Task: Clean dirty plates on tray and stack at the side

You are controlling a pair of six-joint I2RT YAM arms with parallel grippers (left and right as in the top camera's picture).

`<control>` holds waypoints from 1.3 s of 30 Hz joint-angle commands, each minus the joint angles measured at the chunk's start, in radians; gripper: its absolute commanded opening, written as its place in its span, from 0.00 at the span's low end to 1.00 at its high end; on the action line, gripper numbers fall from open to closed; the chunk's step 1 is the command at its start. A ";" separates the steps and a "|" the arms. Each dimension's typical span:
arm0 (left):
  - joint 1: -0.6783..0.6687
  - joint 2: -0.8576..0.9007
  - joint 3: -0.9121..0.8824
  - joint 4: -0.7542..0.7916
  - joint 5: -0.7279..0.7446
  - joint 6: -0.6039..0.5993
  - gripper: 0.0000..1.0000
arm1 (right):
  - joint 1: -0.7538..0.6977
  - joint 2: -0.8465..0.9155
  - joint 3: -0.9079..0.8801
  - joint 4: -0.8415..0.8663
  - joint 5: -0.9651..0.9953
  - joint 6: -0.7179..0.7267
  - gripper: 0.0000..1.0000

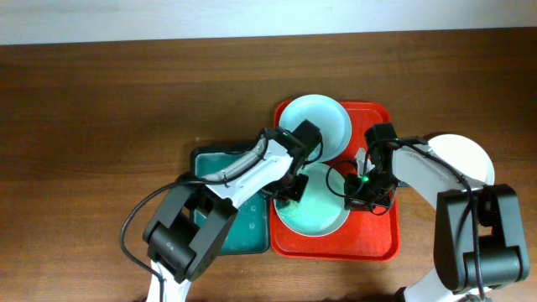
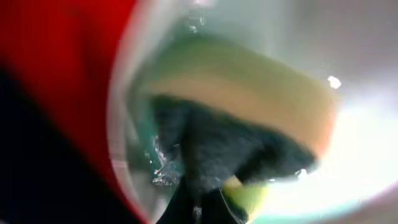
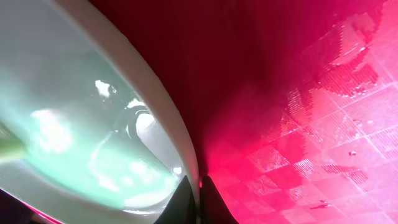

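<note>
Surface: a dark brown wood-grain table [image 1: 101,109], with a pale strip of wall [image 1: 252,17] running behind its far edge.

The large red rectangular plastic tray [image 1: 377,239] lies right of centre. Its floor [image 3: 311,124] has a fine grid texture and shines with patches and beads of water. Just beside it on the left sits a smaller dark teal-green tray [image 1: 250,228], much of it covered by the left arm.

Plates, three noted:
- Front plate [image 1: 323,220], round, shallow, mint-tinted, lies in the near half of the red tray. Its inside [image 3: 74,124] is glossy and wet.
- Rear plate [image 1: 323,122], round, pale blue-white, lies at the far left corner of the red tray. The left arm crosses its near edge, so whether it touches the front plate cannot be told.
- Third plate [image 1: 468,158], round, white, rests on the bare table just right of the red tray, partly hidden by the right arm.

Left gripper [image 1: 292,190] is low over the left side of the front plate, its fingers clamped on a yellow-green sponge [image 2: 249,93] with a dark scouring face. The sponge is pressed against the inside of the plate, with water beading around it.

Right gripper [image 3: 194,186] is at the right edge of the front plate, one finger inside the white rim and one outside, closed tight on it
</note>
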 commanded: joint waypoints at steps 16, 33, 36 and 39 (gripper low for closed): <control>0.296 -0.016 -0.014 -0.250 -0.039 0.013 0.16 | -0.005 0.024 -0.013 -0.016 0.097 0.001 0.04; 0.648 -0.648 0.028 -0.327 -0.126 0.013 1.00 | 0.452 -0.195 0.406 -0.234 0.178 0.191 0.04; 0.647 -0.648 0.028 -0.327 -0.125 0.013 1.00 | 0.488 -0.093 0.406 -0.113 0.177 0.312 0.04; 0.647 -0.648 0.028 -0.327 -0.125 0.013 0.99 | 0.495 -0.069 0.406 -0.025 0.187 0.346 0.04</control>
